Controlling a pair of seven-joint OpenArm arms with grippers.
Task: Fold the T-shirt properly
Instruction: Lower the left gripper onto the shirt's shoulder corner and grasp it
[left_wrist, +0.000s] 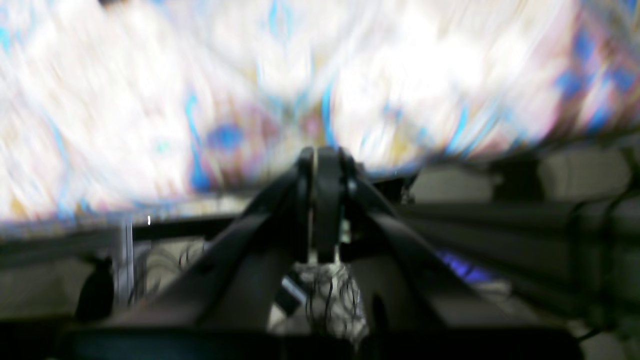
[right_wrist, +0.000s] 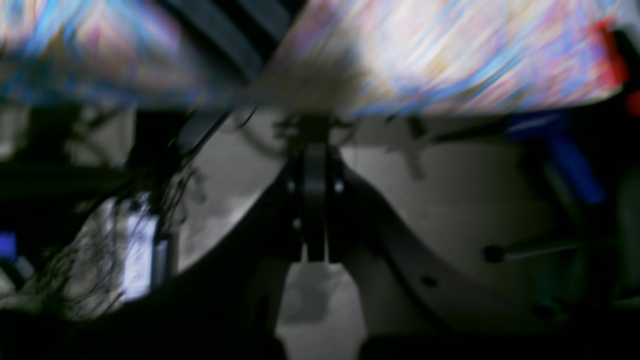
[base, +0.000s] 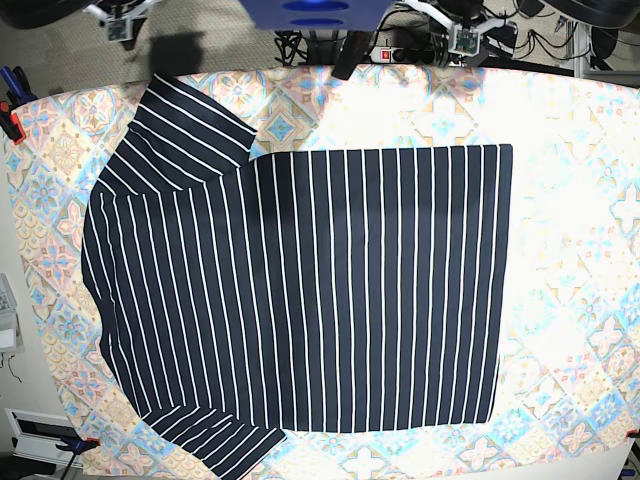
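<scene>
Tablecloth (base: 560, 150) fills base frame. T-shirt (base: 300, 300) lies flat across its centre and left, sleeves at upper and lower left. Left gripper (left_wrist: 320, 165) and right gripper (right_wrist: 314, 150): jaws pressed together, empty, no shirt btwn them in wrist views.

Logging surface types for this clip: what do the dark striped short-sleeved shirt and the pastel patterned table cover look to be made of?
The dark navy white-striped T-shirt looks like soft matte knit cloth: it lies limp and flat, with no shine. The pastel tile-patterned tablecloth shows bright glare patches, which suggests a smoother, slightly glossy surface, perhaps coated cloth or vinyl; the pictures cannot settle which.
</scene>
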